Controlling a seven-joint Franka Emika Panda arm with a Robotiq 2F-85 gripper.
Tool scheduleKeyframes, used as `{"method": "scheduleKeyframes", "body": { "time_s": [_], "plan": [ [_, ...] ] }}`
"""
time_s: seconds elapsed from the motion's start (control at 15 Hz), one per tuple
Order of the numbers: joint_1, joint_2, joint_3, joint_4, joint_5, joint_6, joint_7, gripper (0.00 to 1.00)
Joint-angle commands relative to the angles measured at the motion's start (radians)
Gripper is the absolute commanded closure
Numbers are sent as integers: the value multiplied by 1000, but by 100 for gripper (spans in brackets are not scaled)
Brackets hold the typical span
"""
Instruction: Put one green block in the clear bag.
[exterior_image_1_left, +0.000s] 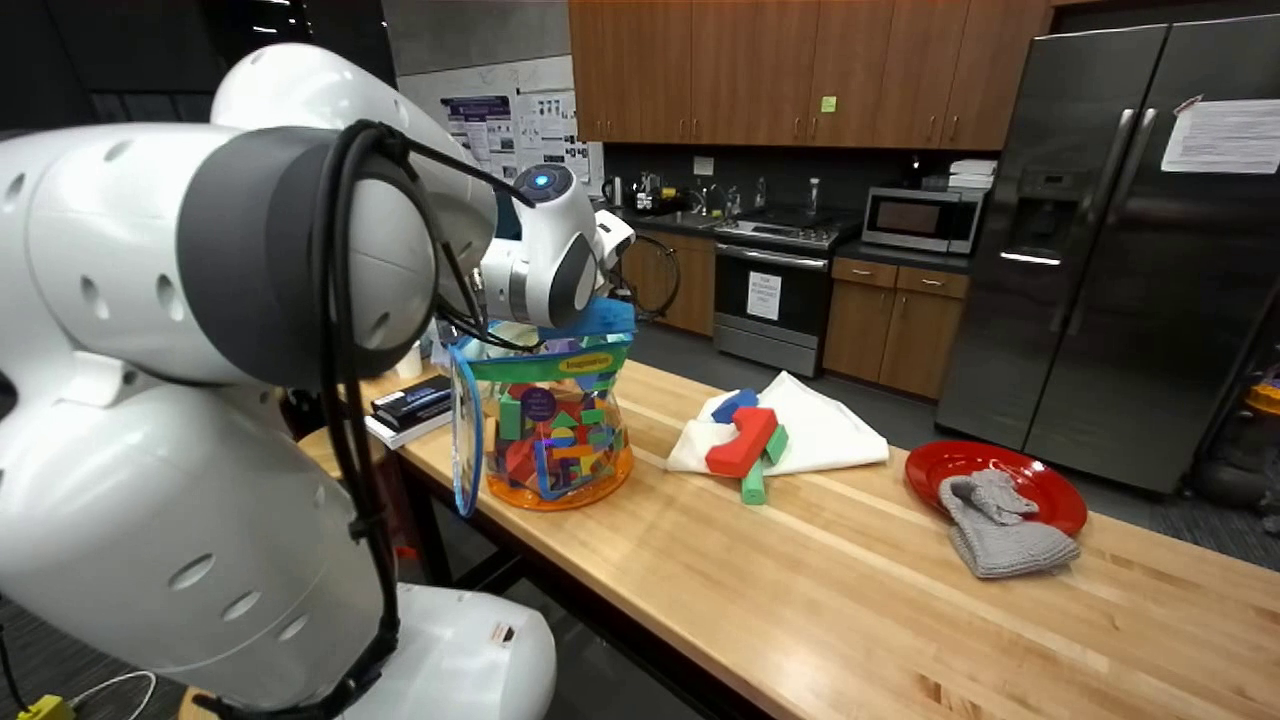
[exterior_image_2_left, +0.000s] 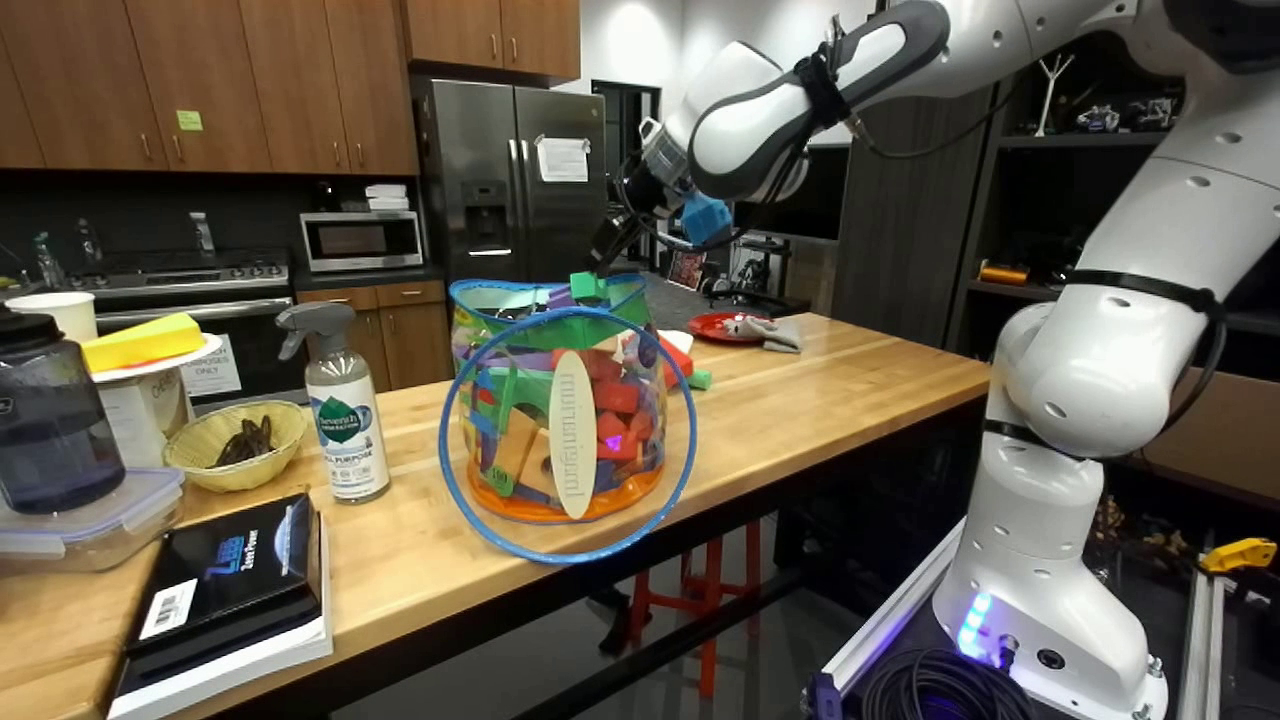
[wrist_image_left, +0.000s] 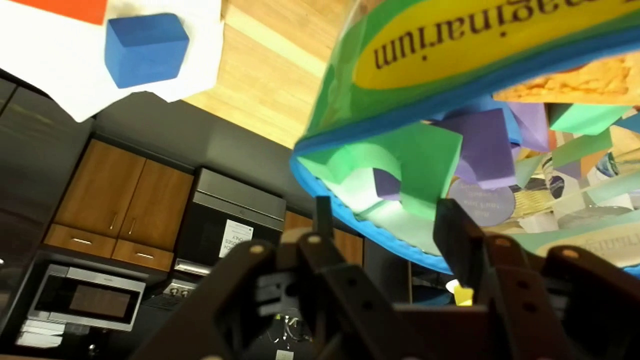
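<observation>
A clear bag (exterior_image_1_left: 535, 370) full of coloured blocks (exterior_image_1_left: 572, 452) stands upright on a wooden table (exterior_image_1_left: 800, 590). Above the bag's rim, the robot's gripper (wrist_image_left: 384, 206) has its two fingers spread apart. A green block (exterior_image_2_left: 588, 288) is in the bag's mouth, just below the gripper. Near the bag, a blue block (wrist_image_left: 145, 52) lies on a white cloth (wrist_image_left: 45, 55).
</observation>
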Motion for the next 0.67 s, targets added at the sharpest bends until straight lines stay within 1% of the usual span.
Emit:
{"method": "scheduleKeyframes", "body": {
  "time_s": [0.0,0.13,0.2,0.47,0.53,0.6],
  "plan": [
    [-65,6,45,5,-11,0,2,12],
    [-105,10,67,5,-24,20,32,2],
    [-124,12,76,5,-23,39,50,0],
    [-201,14,103,9,-16,133,154,0],
    [-231,13,113,6,-24,152,187,0],
    [-279,15,135,6,-44,169,234,0]
  ]
}}
